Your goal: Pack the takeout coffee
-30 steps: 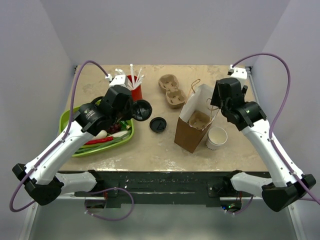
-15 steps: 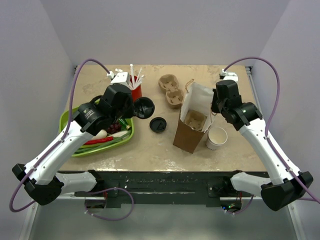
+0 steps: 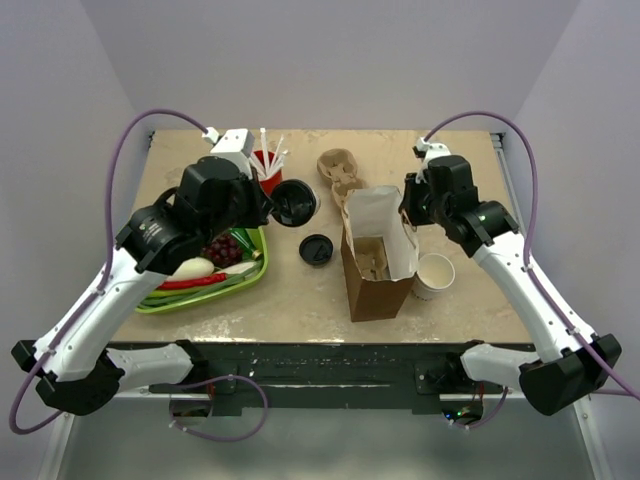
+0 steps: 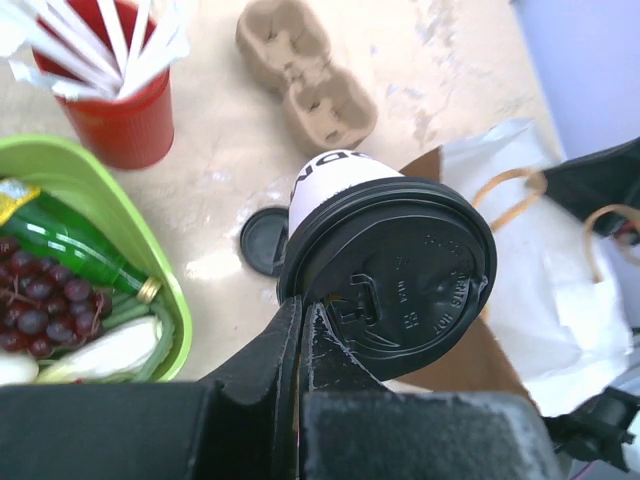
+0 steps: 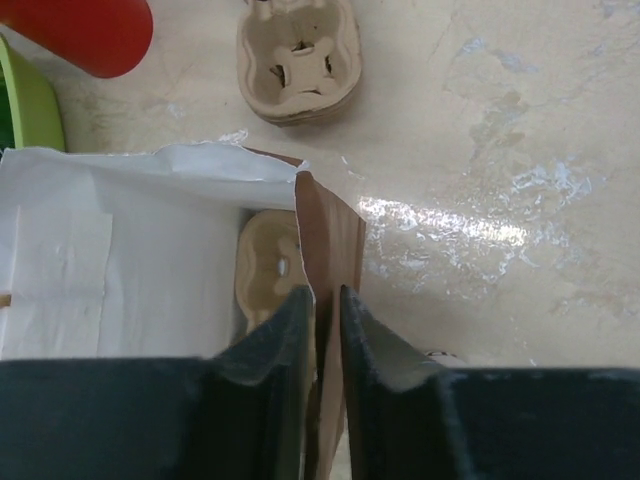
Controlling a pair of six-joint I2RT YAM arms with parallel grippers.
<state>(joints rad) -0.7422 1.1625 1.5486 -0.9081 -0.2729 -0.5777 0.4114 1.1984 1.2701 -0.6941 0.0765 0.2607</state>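
Observation:
The takeout coffee (image 3: pixel 293 203), a white cup with a black sip lid (image 4: pixel 400 275), hangs tilted above the table between the red cup and the bag. My left gripper (image 4: pixel 303 305) is shut on the rim of that lid, and in the top view it (image 3: pixel 272 205) sits just left of the cup. A brown paper bag (image 3: pixel 378 260) with a white lining stands open mid-table, a cardboard carrier (image 5: pixel 268 265) inside it. My right gripper (image 5: pixel 322 295) is shut on the bag's right wall (image 5: pixel 330 240) at its top edge.
A lidless white cup (image 3: pixel 434 275) stands right of the bag. A loose black lid (image 3: pixel 316 249) lies left of it. A red cup of straws (image 3: pixel 268 165) and a cardboard carrier (image 3: pixel 338 170) are at the back. The green tray (image 3: pixel 205 270) of food is at left.
My right gripper closed on the bag's edge and drew the bag left and more upright. My left arm carried the coffee up and slightly right.

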